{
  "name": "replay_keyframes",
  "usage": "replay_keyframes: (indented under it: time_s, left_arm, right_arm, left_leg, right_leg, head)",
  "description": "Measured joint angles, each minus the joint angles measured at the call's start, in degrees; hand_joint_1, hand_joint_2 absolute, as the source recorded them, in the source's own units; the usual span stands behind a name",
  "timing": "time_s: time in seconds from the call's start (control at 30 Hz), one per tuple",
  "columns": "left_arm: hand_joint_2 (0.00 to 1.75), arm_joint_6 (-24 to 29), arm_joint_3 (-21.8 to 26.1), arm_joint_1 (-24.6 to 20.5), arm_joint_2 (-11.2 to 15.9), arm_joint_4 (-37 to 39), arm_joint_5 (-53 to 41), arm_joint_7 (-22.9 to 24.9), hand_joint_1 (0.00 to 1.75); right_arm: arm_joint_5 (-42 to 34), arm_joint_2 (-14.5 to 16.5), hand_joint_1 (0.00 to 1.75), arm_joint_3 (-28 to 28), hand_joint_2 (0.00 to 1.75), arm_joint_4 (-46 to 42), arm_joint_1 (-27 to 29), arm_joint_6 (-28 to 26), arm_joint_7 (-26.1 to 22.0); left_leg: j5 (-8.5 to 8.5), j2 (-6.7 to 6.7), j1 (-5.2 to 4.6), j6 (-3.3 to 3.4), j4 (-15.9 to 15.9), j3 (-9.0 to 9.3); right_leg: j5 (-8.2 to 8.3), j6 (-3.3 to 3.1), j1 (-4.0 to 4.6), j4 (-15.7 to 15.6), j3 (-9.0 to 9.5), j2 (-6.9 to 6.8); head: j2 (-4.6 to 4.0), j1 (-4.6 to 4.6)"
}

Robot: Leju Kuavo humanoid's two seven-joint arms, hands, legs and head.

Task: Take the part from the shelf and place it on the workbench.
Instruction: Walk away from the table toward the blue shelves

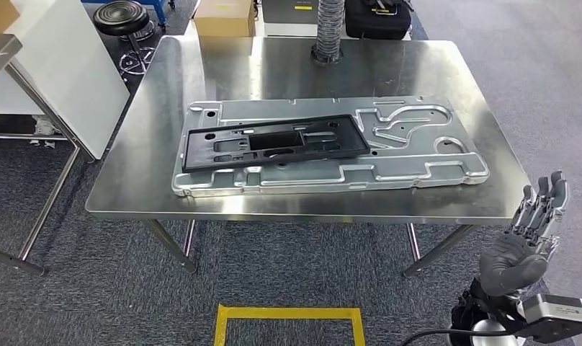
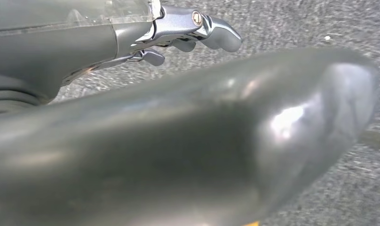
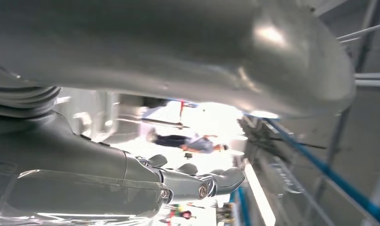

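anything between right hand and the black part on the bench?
Head view: only bare steel workbench top, the silver panel's right end and open floor separate the right hand from the black part.

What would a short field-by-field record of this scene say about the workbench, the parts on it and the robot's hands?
workbench: steel table, near edge facing the robot
silver panel: large stamped panel lying flat on the table
black part: flat black frame lying on top of the silver panel, toward its left end
right hand: right hand raised beside the table's near right corner, fingers apart, holding nothing
left hand: left hand over carpet floor, holding nothing visible
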Motion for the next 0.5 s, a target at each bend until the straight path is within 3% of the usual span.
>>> replay_keyframes:
  time_s: [0.07,0.13,0.17,0.2,0.23,0.3,0.33,0.37,0.43,0.47,0.5]
  left_arm:
    - [0.0,-0.08,0.02,0.0,-0.03,0.0,-0.03,-0.05,0.0]
    - [0.0,-0.43,0.02,0.0,-0.05,0.0,-0.27,-0.24,0.0]
    - [0.0,-0.62,0.02,0.07,-0.08,0.0,-0.44,-0.32,0.0]
    - [0.0,-0.76,0.02,0.17,-0.14,0.0,-0.63,-0.36,0.0]
    - [0.0,-0.81,0.02,0.25,-0.21,0.0,-0.79,-0.32,0.0]
    - [0.0,-0.85,0.02,0.31,-0.33,0.0,-1.04,-0.22,0.0]
    - [0.0,-0.85,0.02,0.3,-0.36,0.0,-1.13,-0.19,0.0]
    - [0.0,-0.85,0.02,0.29,-0.4,0.0,-1.2,-0.19,0.0]
    - [0.0,-0.84,0.02,0.27,-0.5,0.0,-1.44,-0.2,0.0]
    - [0.0,-0.83,0.02,0.23,-0.56,0.0,-1.55,-0.22,0.0]
    - [0.0,-0.83,0.02,0.13,-0.6,0.0,-1.65,-0.24,0.0]
  right_arm:
    - [0.03,0.3,0.0,-0.49,0.0,0.11,0.8,0.27,0.0]
    - [0.07,0.53,0.0,-0.95,0.0,0.86,1.68,0.45,0.04]
    - [0.24,0.79,0.0,-1.2,0.0,1.46,2.1,0.56,0.08]
    - [0.59,1.15,0.0,-1.48,0.0,2.14,2.48,0.67,0.15]
    - [1.08,1.55,0.0,-1.72,0.0,2.74,2.85,0.74,0.34]
    - [2.36,2.4,0.0,-2.21,0.0,4.06,3.66,0.91,1.14]
    - [2.95,2.74,0.0,-2.45,0.0,4.84,4.04,0.97,1.65]
    - [3.55,3.09,0.0,-2.72,0.0,5.73,4.34,1.02,2.1]
    - [4.64,3.61,0.0,-3.35,0.0,7.51,4.66,1.08,2.76]
    - [5.16,3.81,0.0,-3.63,0.0,8.35,4.74,1.16,2.98]
    - [5.61,3.99,0.0,-3.88,0.0,9.15,4.77,1.24,3.15]
  left_leg:
    - [0.86,0.05,-0.06,-0.72,0.08,-0.39]
    - [1.74,0.1,0.04,-1.49,-0.16,-0.41]
    - [1.4,0.07,0.15,-1.79,0.11,-0.6]
    - [0.03,0.03,0.23,-2.02,1.11,-1.01]
    - [-2.4,0.0,0.3,-2.16,3.17,-1.67]
    - [-8.65,-0.03,0.39,-2.33,10.25,-3.33]
    - [-10.46,-0.03,0.41,-2.41,13.84,-3.83]
    - [-10.8,-0.03,0.4,-2.42,16.35,-3.74]
    - [-7.96,-0.03,0.37,-2.14,16.04,-1.06]
    - [-6.49,-0.03,0.29,-1.84,13.34,1.54]
    - [-6.36,-0.04,0.18,-1.41,9.34,4.8]
  right_leg:
    - [-0.9,-0.7,0.31,-5.98,3.82,0.07]
    - [-0.67,-1.58,0.55,-7.0,3.89,0.04]
    - [-0.15,-2.06,0.55,-7.17,3.6,-0.08]
    - [0.48,-2.59,0.5,-7.28,3.11,-0.2]
    - [1.17,-3.01,0.45,-7.43,2.49,-0.31]
    - [2.46,-3.47,0.73,-7.34,0.84,-0.42]
    - [3.12,-3.54,0.89,-7.26,-0.08,-0.44]
    - [3.79,-3.57,1.06,-7.12,-1.05,-0.46]
    - [4.97,-3.51,1.32,-6.64,-3.06,-0.45]
    - [5.48,-3.43,1.42,-6.31,-4.01,-0.44]
    - [5.93,-3.31,1.46,-5.94,-4.77,-0.43]
  head:
    - [-0.01,-0.06]
    - [-0.01,-0.02]
    - [-0.01,0.05]
    - [-0.01,-0.06]
    - [-0.01,-0.21]
    - [-0.01,-0.44]
    - [-0.01,-0.48]
    - [-0.01,-0.48]
    - [-0.01,-0.48]
    - [-0.01,-0.48]
    - [-0.01,-0.49]
